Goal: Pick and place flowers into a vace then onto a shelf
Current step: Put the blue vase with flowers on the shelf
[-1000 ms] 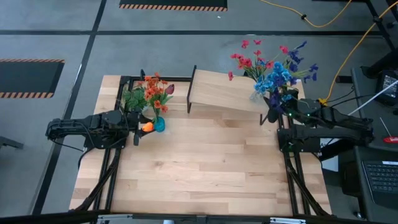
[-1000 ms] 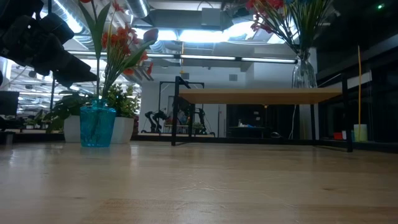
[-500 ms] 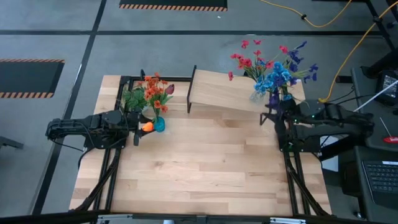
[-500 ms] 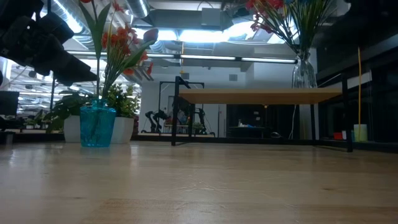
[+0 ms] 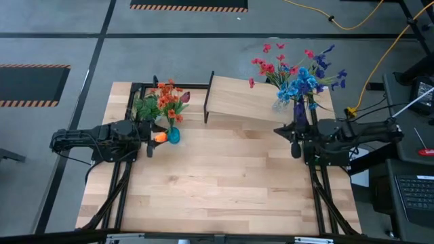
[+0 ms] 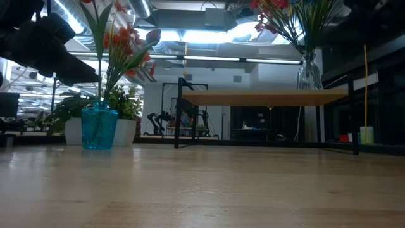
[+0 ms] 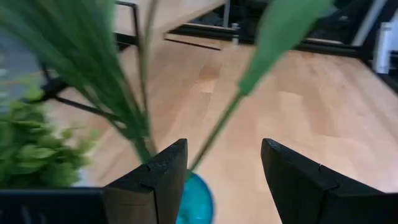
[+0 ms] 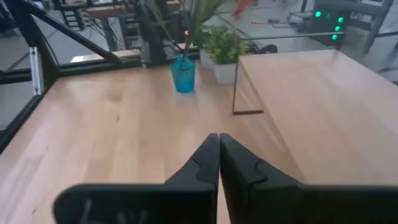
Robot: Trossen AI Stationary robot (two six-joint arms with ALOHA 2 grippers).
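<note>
A blue vase (image 5: 174, 136) stands at the table's far left and holds orange and red flowers (image 5: 169, 98); an orange bloom (image 5: 161, 138) shows beside it. My left gripper (image 5: 153, 140) is open just above the vase (image 7: 196, 200), with green stems (image 7: 214, 134) rising between its fingers. A clear vase (image 6: 309, 73) of red and blue flowers (image 5: 298, 71) stands on the right end of the shelf (image 5: 241, 100). My right gripper (image 8: 219, 149) is shut and empty, over the table near the shelf's right legs, pointing toward the table's left. My left gripper comes level from the table's left. One stem (image 7: 200, 155) runs close along the inner edge of one finger (image 7: 163, 180); I cannot tell whether they touch.
Two leafy green plants in white pots (image 6: 125, 130) stand behind the blue vase at the far left. The shelf's thin black legs (image 8: 236, 87) stand between the two arms. The table's middle and near half (image 5: 224, 183) is bare wood.
My right gripper has drawn back from the clear vase on the shelf toward the table's near edge, has swung round to point at the table's left, and has shut. The clear vase stays upright on the shelf.
</note>
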